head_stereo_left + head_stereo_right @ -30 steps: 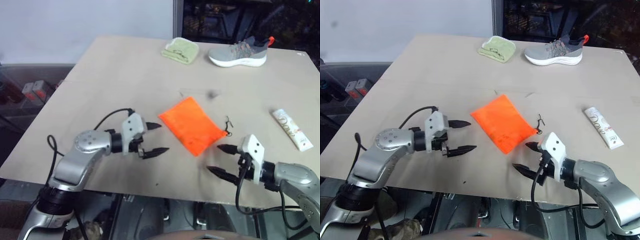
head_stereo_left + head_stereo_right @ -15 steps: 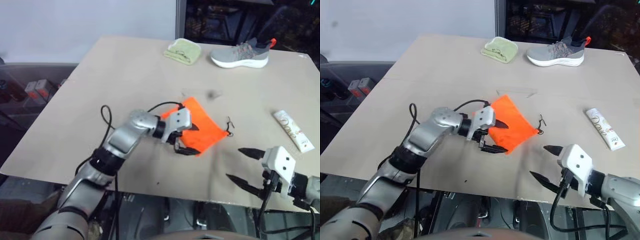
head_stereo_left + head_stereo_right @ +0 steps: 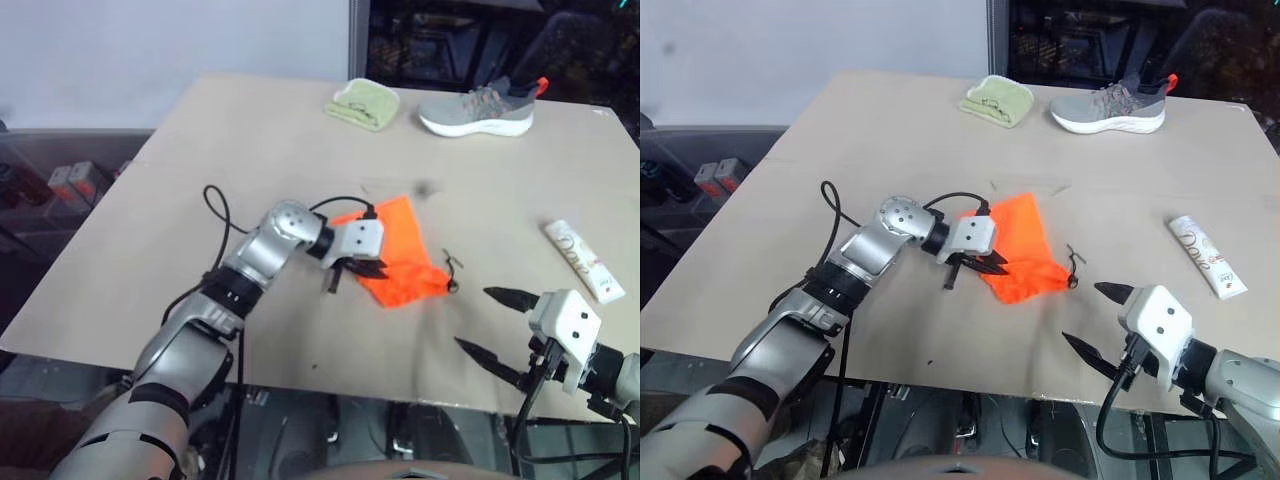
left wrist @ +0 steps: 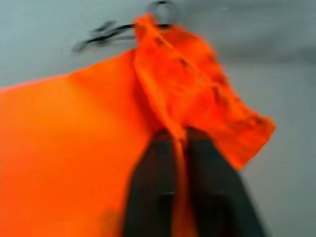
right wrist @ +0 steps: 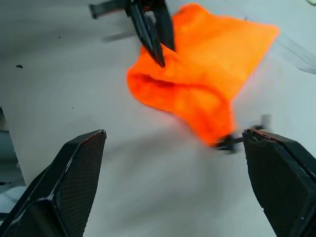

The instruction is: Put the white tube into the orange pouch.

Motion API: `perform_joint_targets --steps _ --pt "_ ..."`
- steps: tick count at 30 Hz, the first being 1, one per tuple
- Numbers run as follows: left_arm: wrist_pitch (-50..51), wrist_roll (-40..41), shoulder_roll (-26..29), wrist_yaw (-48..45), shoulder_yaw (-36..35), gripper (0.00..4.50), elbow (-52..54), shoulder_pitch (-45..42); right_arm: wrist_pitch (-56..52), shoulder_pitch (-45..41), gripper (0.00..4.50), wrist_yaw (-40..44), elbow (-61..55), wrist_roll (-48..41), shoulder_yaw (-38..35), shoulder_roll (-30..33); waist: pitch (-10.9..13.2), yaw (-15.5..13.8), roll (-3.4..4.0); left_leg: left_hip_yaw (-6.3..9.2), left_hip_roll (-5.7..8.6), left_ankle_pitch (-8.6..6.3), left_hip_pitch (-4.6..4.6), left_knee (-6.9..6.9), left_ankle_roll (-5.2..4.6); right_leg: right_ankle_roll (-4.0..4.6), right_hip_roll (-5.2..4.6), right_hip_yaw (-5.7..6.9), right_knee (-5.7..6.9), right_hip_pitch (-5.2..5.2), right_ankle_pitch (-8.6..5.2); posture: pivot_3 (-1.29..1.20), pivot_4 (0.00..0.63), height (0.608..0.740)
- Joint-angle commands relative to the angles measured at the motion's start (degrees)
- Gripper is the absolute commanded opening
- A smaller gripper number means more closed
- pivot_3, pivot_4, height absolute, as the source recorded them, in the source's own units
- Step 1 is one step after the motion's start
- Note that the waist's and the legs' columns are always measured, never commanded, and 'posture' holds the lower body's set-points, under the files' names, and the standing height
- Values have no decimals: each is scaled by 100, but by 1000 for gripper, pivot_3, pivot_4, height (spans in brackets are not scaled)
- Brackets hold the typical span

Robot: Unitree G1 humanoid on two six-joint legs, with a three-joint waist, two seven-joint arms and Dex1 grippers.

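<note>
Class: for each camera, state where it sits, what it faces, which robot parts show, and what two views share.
Head pair: looks down on the table; both arms show.
Left wrist: behind the left claw, shut on the orange pouch.
Right wrist: behind the open right claw, facing the pouch.
Shared: pouch and left claw.

Arms: silver-grey metal shells with black joints.
Cables: thin black leads looped along each wrist.
Left gripper (image 3: 362,268): white housing, 2 black pointed fingers.
Right gripper (image 3: 490,322): white housing, 2 black fingers with textured pads.
</note>
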State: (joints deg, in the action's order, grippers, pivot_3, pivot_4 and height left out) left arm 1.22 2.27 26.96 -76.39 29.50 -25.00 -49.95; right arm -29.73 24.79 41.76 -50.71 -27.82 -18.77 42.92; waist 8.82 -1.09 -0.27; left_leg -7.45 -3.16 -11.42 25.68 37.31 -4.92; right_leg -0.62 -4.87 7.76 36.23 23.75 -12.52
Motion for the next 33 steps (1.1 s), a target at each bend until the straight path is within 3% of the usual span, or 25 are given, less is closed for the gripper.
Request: perform_joint_targets --steps 1,7,11,17,20,27,32,33 --pt "-555 -437 534 -331 -38 79 -882 -36 134 -88 4500 -48 -131 6 -95 -20 -5 43 -4 2 0 0 -3 1 0 0 -1 0 3 -1 0 0 150 740" --pt "-797 254 822 -872 -772 79 -1222 -91 174 -279 4500 -78 -5 66 36 -60 -12 103 -11 55 6 -1 -52 1 1 0 -17 21 5 -6 0 0 150 740" --pt "666 1297 872 -1309 -1402 79 -190 211 198 -326 4500 -100 48 109 108 -79 -2 25 -21 63 14 -16 -48 -1 22 1 -22 20 10 3 1 0 150 740" --pt "1844 1796 851 -1034 -1729 79 1047 676 155 -475 4500 -236 194 184 272 -127 -2 16 -22 73 40 -9 4 14 11 -22 -3 17 15 33 14 0 150 740" --pt "2428 2063 710 -765 -1905 79 1316 629 -131 -811 4500 -743 590 605 296 -123 -1 15 -22 69 50 -12 4 19 6 -25 -6 13 18 32 13 0 150 740" --pt "2644 2003 419 -330 -1910 79 1428 524 -1165 -1784 4500 -2055 1630 1566 167 -121 1 25 -19 78 58 -35 -5 40 10 -2 -30 6 38 28 1 0 150 740" --pt "2587 1673 619 -313 -1548 79 2038 723 -1399 -2103 4500 -1984 1970 1670 117 48 1 25 -18 74 61 -10 -1 39 7 -23 -9 -4 53 34 13 0 150 740" --pt "2593 1640 726 -399 -1477 601 2208 791 -1424 -2149 4500 -1953 1996 1648 95 43 1 25 -18 74 60 -8 -2 33 10 -23 -6 -5 52 34 12 0 150 740"
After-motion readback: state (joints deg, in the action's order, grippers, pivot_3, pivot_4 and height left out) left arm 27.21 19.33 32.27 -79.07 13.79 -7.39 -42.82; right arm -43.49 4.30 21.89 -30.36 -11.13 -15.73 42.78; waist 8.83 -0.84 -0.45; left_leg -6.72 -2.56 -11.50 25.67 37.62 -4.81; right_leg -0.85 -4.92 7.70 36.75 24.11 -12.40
